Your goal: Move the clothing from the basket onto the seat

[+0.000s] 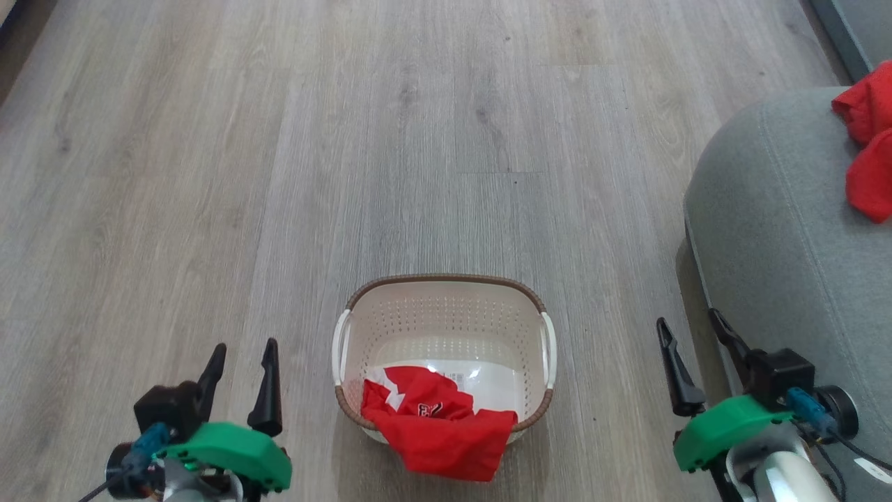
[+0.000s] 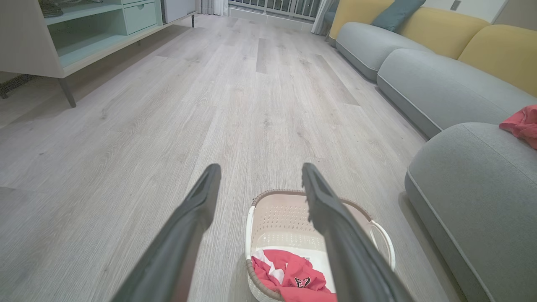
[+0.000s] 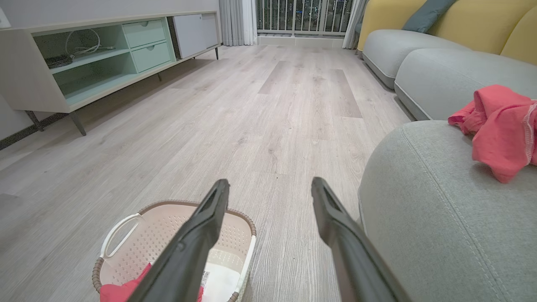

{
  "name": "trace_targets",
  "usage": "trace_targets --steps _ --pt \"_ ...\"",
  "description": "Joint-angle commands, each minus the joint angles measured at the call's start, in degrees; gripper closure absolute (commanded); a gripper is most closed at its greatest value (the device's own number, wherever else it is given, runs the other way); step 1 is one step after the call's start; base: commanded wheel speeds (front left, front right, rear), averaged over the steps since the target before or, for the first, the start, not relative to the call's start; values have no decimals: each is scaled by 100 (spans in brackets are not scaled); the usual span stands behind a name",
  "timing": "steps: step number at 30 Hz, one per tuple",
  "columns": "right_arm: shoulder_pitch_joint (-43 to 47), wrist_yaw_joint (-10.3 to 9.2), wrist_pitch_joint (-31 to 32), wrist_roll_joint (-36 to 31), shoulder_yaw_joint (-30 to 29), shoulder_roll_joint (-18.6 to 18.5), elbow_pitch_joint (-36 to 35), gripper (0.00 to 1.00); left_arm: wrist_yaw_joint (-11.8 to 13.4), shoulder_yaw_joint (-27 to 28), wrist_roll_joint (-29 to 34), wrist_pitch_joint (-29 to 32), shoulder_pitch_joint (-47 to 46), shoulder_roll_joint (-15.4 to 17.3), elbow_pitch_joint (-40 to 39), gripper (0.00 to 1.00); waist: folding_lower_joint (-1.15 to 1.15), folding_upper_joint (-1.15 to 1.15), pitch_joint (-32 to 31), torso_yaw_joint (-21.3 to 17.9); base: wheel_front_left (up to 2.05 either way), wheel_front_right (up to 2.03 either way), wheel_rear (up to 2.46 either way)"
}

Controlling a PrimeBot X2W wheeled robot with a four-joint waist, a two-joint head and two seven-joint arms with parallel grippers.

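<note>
left gripper (image 1: 245,345): fingers stood wide apart and empty, above the floor (image 1: 279,174) just left of the basket (image 1: 446,279).
right gripper (image 1: 688,318): fingers were spread wide and empty, between the basket and the seat (image 1: 780,230).
red garment (image 1: 439,425): 1 lay bunched at the basket's near end, with a flap draped over the near rim.
second red piece (image 1: 871,146): crumpled on the seat.
snag risk: a pinch on the overhanging flap alone would likely drag or tip the basket.
drop risk: a shallow grip on limp fabric might let it slide to the floor short of the seat.
materials: soft red cloth with white panels; perforated cream plastic under a brown woven-look rim; stitched grey-green upholstery with a rounded corner.
</note>
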Motion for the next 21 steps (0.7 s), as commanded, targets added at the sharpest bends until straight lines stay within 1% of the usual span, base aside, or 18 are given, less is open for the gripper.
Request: trace_targets --steps 1,7,12,17,21 --pt "-197 -2 -54 -39 91 -17 -195 0 27 143 -23 -72 -260 8 -170 0 0 0 2 -5 0 0 0" --pt "-232 -2 -54 -53 38 -13 -240 0 44 123 -39 -72 -276 8 -187 0 0 0 78 -37 0 0 0" --pt "-352 -2 -54 -67 -10 -19 -334 0 40 71 -27 -72 -396 8 -232 0 0 0 389 -60 0 0 0" --pt "-561 -2 -54 -100 -116 -10 -456 0 34 -7 6 -72 -669 7 -357 0 0 0 962 -66 0 0 0" --pt "-823 -2 -54 -129 -244 13 -627 0 10 -117 15 -72 -996 7 -473 0 0 0 1643 -88 0 0 0"
